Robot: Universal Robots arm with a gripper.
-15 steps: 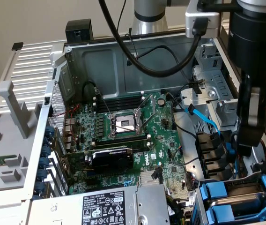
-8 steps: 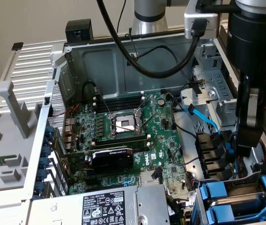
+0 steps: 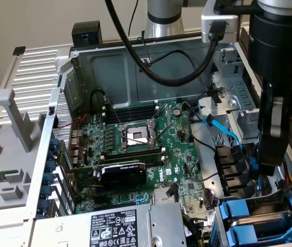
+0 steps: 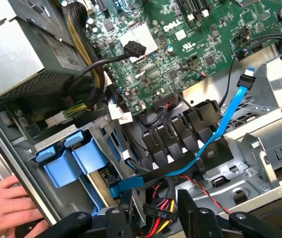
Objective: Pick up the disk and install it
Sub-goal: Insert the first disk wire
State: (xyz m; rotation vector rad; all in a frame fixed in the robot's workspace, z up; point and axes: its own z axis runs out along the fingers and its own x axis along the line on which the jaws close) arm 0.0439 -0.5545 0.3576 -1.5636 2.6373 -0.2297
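Lying open, the computer case (image 3: 110,67) shows its green motherboard (image 3: 135,139) and a grey power supply (image 3: 110,226) at one end. The disk (image 4: 76,158) sits slotted in the drive cage beside that supply, its blue carrier facing outward. Near the cage the black fingers (image 4: 193,213) stand apart, gripping nothing. A person's hand (image 4: 7,203) rests on the case edge.

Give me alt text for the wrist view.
The open gripper hangs empty above the drive cage, where the blue-framed disk sits slotted in. A blue cable crosses beside it, a person's hand rests on the case edge, and the green motherboard lies beyond.
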